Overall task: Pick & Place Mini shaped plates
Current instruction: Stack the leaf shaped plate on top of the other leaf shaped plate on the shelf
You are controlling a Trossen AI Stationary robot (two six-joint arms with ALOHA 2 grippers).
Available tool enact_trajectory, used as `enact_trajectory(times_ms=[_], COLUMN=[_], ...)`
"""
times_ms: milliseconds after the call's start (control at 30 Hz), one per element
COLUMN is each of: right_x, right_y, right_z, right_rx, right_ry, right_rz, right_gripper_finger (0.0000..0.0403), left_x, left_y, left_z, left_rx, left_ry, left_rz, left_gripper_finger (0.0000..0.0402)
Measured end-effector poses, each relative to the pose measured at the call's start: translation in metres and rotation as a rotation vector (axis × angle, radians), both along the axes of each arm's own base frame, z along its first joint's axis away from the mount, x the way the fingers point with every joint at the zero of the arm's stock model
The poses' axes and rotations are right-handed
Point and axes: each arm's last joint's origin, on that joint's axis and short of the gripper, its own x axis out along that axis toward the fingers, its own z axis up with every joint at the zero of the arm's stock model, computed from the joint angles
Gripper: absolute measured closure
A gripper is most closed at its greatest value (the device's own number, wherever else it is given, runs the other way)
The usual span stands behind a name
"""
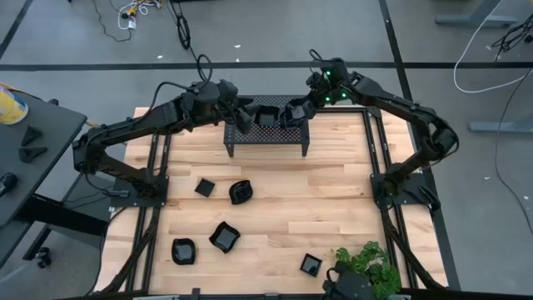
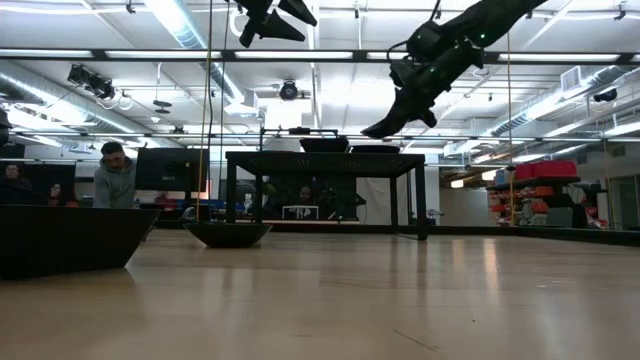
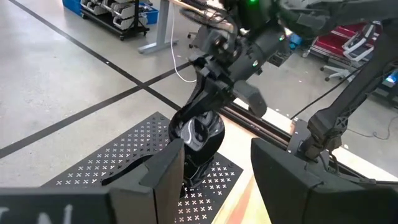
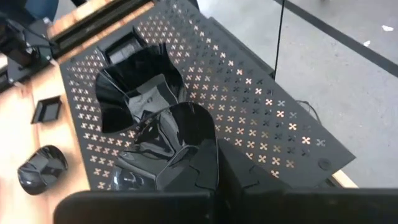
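The right claw (image 1: 293, 111) is clamped on the rim of a glossy black rounded mini plate (image 4: 177, 146), holding it just over the black perforated-metal stand (image 1: 241, 137), apparently to set it beside the wavy-edged plate (image 4: 138, 78) there. The left claw (image 1: 241, 117) hovers nearby, fingers apart and empty; five plates remain on the wooden tabletop (image 1: 333, 208).

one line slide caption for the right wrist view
Right gripper shut on a black plate above the perforated stand, beside another plate.

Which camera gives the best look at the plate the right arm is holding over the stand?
The right wrist view: the plate is seen up close, pinched in the right end effector above the stand. The left wrist view shows it well from the side. The high view has it small; in the low view I cannot make it out.
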Motion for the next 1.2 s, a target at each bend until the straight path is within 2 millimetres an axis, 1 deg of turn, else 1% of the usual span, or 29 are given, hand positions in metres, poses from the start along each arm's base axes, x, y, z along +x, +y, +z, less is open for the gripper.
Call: enact_trajectory(times_ms=[333, 767, 867, 1200], right_x=[0.007, 0.01, 0.009, 0.01], right_y=[-0.007, -0.008, -0.007, -0.007], right_z=[-0.016, -0.015, -0.015, -0.015], right_rx=[0.027, 0.033, 0.042, 0.053], right_ry=[0.034, -0.005, -0.003, -0.008], right_rz=[0.006, 0.03, 0.032, 0.022], right_gripper_finger=[0.0396, 0.0393, 0.0377, 0.0301], left_x=[0.0, 0.0, 0.0, 0.0], left_y=[0.0, 0.0, 0.0, 0.0], left_z=[0.0, 0.0, 0.0, 0.0], left_rx=[0.001, 0.001, 0.001, 0.001], left_ry=[0.0, 0.0, 0.0, 0.0], left_rz=[0.001, 0.004, 0.004, 0.004], left_gripper_finger=[0.0211, 0.0211, 0.0211, 0.0211])
